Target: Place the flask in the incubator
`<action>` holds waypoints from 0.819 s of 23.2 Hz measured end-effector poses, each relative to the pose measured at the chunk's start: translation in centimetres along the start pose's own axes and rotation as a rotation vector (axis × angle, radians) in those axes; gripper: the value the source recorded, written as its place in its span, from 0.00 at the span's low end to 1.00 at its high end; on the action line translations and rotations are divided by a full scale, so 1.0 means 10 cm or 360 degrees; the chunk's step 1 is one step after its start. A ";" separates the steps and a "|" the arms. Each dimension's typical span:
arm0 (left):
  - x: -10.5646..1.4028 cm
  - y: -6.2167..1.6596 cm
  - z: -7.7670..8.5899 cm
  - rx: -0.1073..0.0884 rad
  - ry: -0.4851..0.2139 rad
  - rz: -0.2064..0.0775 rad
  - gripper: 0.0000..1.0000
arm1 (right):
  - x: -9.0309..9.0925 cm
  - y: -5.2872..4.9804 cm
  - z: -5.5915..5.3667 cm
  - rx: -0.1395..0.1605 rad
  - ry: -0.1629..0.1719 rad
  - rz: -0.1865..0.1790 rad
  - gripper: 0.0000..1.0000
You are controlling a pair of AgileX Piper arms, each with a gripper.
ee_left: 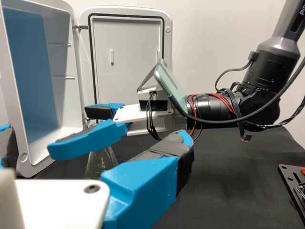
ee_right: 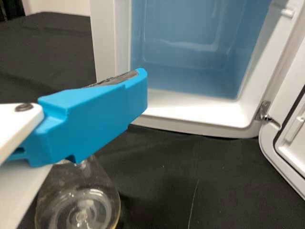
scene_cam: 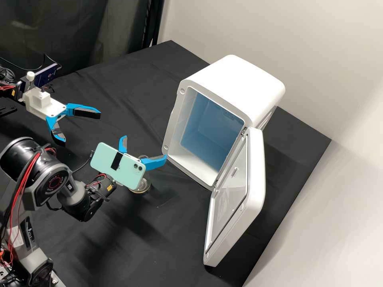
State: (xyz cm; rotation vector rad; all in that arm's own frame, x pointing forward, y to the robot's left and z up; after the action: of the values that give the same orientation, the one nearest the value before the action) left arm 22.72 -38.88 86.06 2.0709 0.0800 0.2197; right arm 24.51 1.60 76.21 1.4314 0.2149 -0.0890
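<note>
While the right gripper (scene_cam: 143, 150) hung low over the black bench (scene_cam: 119, 239) with its two blue fingers spread apart, the flask (scene_cam: 140, 185) stood upright on the bench directly beneath it. The neck of the flask rose toward the gap between the fingers. Whether either finger touched the glass could not be told, but nothing was clamped.

The step in hand looked to be the grasp. Doing it well would have meant centring the neck between the pads and closing squarely and gently. Bare, rounded glass seemed likely to slip or tip under a lopsided squeeze.

Just beyond the flask, a short strip of bench separated it from the incubator (scene_cam: 235, 83), whose mouth faced the gripper. Its white lower lip (ee_right: 190, 112) sat raised above the bench. The flask would therefore have needed a clean lift, base above that lip, before any push forward onto the pale blue floor inside. It would have had to be carried level so that it could be set down upright.

To one side, the door (scene_cam: 239, 191) stood swung wide, leaving the opening free.

Farther back across the bench, the left gripper (scene_cam: 77, 125) hovered with its fingers also parted, holding nothing, well apart from the flask. It would have done best to leave the approach lane to the other arm.
</note>
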 end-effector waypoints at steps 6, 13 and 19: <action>0.00 -0.001 0.00 0.0000 -0.0003 -0.0001 1.00 | -0.02 -0.09 0.03 -0.0029 -0.0023 -0.0061 1.00; 0.00 -0.001 0.00 0.0000 -0.0003 -0.0001 1.00 | -0.08 -0.16 0.09 -0.0042 -0.0040 -0.0140 1.00; 0.00 -0.001 0.00 0.0000 -0.0003 -0.0001 1.00 | -0.19 -0.15 0.11 -0.0169 0.0029 -0.0209 1.00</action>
State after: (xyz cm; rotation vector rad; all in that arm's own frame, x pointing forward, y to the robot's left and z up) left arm 22.73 -38.92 86.03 2.0710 0.0794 0.2172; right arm 22.50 0.20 75.22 1.3120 0.3243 -0.1696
